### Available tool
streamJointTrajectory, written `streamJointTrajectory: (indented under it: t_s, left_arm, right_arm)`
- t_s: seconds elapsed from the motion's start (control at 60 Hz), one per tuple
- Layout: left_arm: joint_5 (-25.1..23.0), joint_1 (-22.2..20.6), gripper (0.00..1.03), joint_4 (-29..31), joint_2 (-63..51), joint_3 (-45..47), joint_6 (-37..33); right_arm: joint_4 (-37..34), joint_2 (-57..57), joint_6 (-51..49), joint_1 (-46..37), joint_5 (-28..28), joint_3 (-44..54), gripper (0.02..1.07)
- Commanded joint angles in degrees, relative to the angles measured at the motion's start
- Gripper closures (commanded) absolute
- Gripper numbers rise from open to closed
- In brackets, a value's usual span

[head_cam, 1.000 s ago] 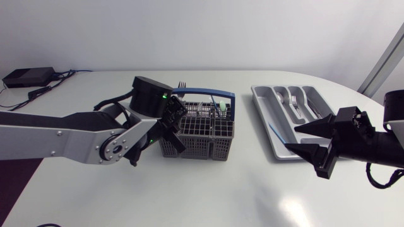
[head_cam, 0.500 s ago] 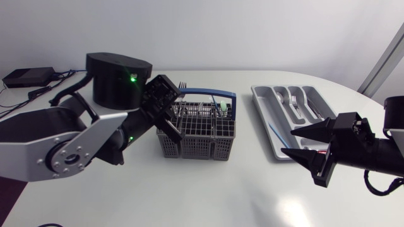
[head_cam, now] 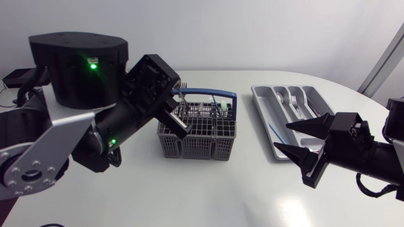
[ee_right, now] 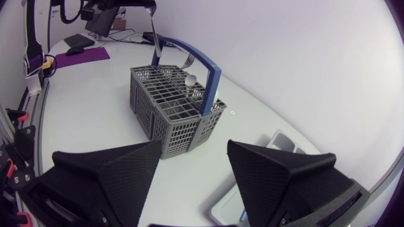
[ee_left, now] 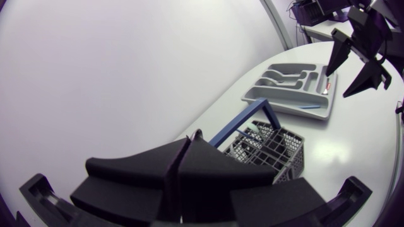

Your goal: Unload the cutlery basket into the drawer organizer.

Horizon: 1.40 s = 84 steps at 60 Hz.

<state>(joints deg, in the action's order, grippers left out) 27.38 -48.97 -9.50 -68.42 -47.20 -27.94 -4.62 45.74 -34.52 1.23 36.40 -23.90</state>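
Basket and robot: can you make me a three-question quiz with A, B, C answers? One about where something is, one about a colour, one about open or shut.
1. Seen from above, where is the organizer from the basket?
A. to its left
B. to its right
C. under it

2. The basket's handle is:
A. red
B. blue
C. yellow

3. The right end effector is:
A. open and empty
B. shut on a fork
C. shut on the handle

Answers:
1 B: the organizer lies on the right arm's side.
2 B: the bar over the basket is blue.
3 A: its fingers stand apart with nothing between them.
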Motion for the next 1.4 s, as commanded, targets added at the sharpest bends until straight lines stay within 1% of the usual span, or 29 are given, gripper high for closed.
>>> streamJointTrajectory:
  t_s: [0.0, 0.017, 0.117, 0.217, 0.35, 0.433, 0.567, 0.6, 0.733, 0.85, 0.933, 1.067, 1.117, 1.183, 1.267, 1.383]
  left_arm:
    - [-0.7, -1.5, 0.91, 0.8, -0.9, -3.9, 3.7]
    - [-2.2, -1.5, 0.91, 1.9, -1.5, -5.1, 5.7]
    - [-7.1, -0.8, 0.91, 6.2, -4.7, -9.5, 12.0]
    - [-11.8, 0.1, 0.91, 9.4, -8.0, -13.3, 16.4]
    - [-17.6, 1.5, 0.90, 12.5, -11.9, -17.7, 21.4]
    - [-20.3, 2.7, 0.90, 14.2, -13.9, -20.0, 24.0]
    - [-22.8, 3.6, 0.90, 15.3, -16.3, -21.7, 26.9]
    - [-23.5, 3.7, 0.90, 15.4, -16.7, -22.0, 27.5]
    - [-24.9, 3.7, 0.90, 15.6, -17.8, -22.2, 28.7]
    - [-26.8, 4.1, 0.90, 17.3, -18.5, -22.9, 30.0]
    - [-27.4, 4.1, 0.90, 18.0, -18.6, -23.2, 30.3]
    - [-28.3, 4.1, 0.90, 18.6, -18.6, -23.2, 30.8]
    - [-28.5, 4.1, 0.90, 18.7, -18.6, -23.2, 30.8]
    - [-28.8, 4.2, 0.90, 18.7, -18.5, -23.2, 30.9]
    - [-29.1, 4.2, 0.90, 18.7, -18.5, -23.3, 31.3]
    - [-29.4, 4.2, 0.90, 18.8, -18.5, -23.6, 31.5]
  right_arm:
    - [2.2, -1.0, 3.6, 3.7, -2.7, 1.9, 0.31]
    - [2.7, -1.2, 3.8, 5.0, -3.9, 2.1, 0.31]
    - [6.4, -2.7, 6.0, 11.5, -10.2, 3.2, 0.31]
    - [9.6, -2.9, 7.1, 17.8, -16.5, 3.5, 0.31]
    - [14.6, -1.4, 8.9, 23.7, -22.0, 3.3, 0.31]
    - [17.9, 0.5, 9.3, 27.2, -25.9, 3.2, 0.32]
    - [22.3, 4.7, 9.8, 31.9, -31.3, 2.4, 0.32]
    - [23.1, 5.9, 9.8, 32.7, -32.3, 2.0, 0.34]
    - [26.2, 10.6, 10.0, 33.7, -34.4, 0.0, 0.48]
    - [26.8, 13.9, 10.1, 33.7, -35.6, -2.7, 0.49]
    - [27.0, 16.2, 10.4, 33.7, -36.0, -4.8, 0.57]
    - [28.4, 19.8, 10.9, 33.8, -37.0, -7.5, 0.58]
    - [28.4, 20.8, 11.0, 33.9, -37.0, -8.1, 0.62]
    - [28.4, 21.9, 11.0, 33.9, -37.0, -8.9, 0.70]
    - [28.5, 22.8, 11.0, 33.9, -37.0, -9.3, 0.77]
    - [28.9, 23.3, 10.9, 33.9, -37.6, -9.2, 0.80]
